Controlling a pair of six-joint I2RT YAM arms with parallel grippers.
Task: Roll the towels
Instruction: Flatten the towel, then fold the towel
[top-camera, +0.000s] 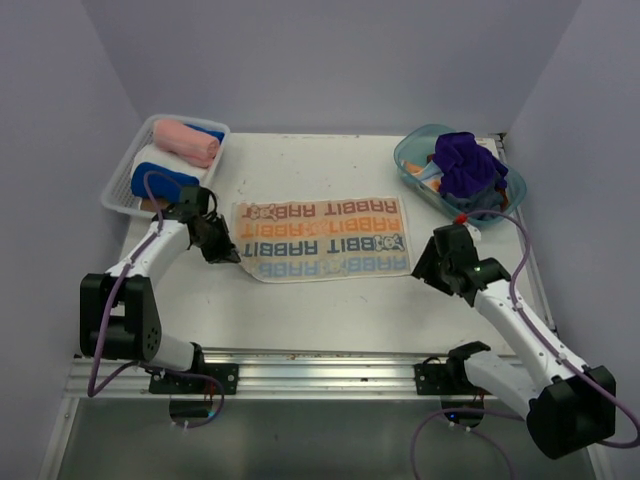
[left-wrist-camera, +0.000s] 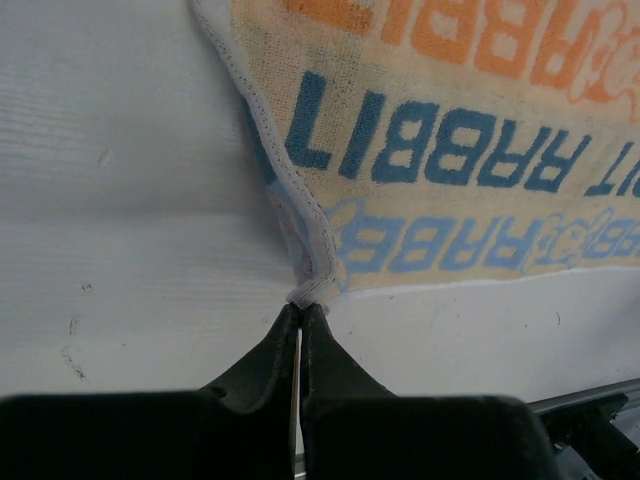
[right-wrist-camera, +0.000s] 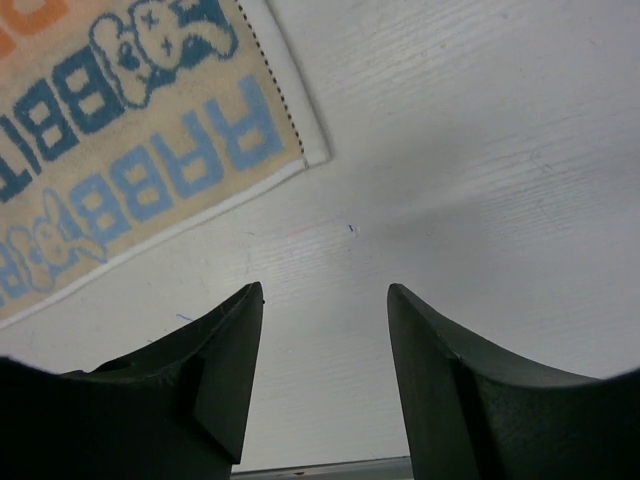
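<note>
Left hand: fingers pressed together, pinched only tip of near-left corner of RABBIT towel. Right hand: spread, empty, hung over bare surface just beside near-right corner.

Risks judged: thin hem bite could slip; pull from one corner alone could skew cloth, roll crooked.

Towel lay flat mid-surface: soft terry rectangle, stitched white hem. Surface was hard, white.

Far left: white mesh basket held pink, white, blue rolled towels. Far right: clear teal tub held crumpled purple towel.

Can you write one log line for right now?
left pincer: shut on RABBIT towel corner | right pincer: open, empty | towel: flat, unrolled
</note>
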